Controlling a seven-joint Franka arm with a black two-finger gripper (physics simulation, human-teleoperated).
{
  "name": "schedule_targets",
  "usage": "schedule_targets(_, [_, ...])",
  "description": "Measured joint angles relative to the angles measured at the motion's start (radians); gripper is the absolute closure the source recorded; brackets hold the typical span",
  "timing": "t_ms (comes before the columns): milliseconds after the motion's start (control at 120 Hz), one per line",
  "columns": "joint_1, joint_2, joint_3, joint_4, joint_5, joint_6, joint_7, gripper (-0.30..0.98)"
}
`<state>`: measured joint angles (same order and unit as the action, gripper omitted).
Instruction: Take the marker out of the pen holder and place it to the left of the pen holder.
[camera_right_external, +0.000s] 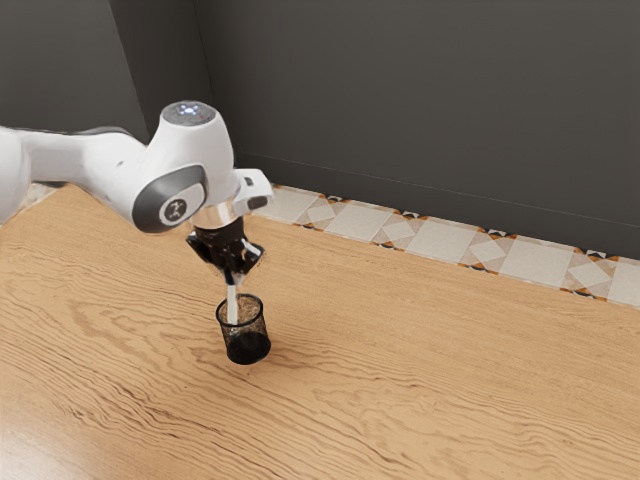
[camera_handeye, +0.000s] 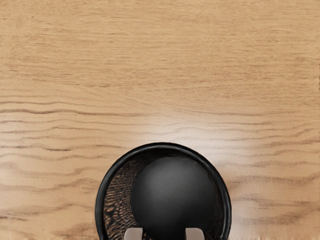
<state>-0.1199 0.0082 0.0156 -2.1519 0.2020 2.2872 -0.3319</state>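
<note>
My gripper (camera_right_external: 232, 277) is above the pen holder in the exterior view, its tips drawn together on the upper end of the white marker (camera_right_external: 232, 302). The marker hangs upright below them, its lower part within the outline of the holder's mouth. The black mesh pen holder (camera_right_external: 248, 348) stands upright on the table. In the wrist view the round pen holder (camera_handeye: 101, 200) lies under my hand, and the gripper (camera_handeye: 164, 234) has two pale fingertips a small gap apart at the lower edge. The marker's upper end is hidden by the fingers.
The wooden table (camera_right_external: 430, 390) extends around the holder on every side. Beyond its far edge runs a patterned tile strip (camera_right_external: 440, 240), with a dark wall (camera_right_external: 420, 100) behind it.
</note>
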Motion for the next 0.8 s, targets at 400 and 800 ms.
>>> schedule_targets(400, [0.042,0.007,0.103,0.159,0.106,-0.225,-0.018,0.73])
schedule_targets(800, [0.134,0.314,0.111,0.385,0.006,-0.363,0.087,0.38])
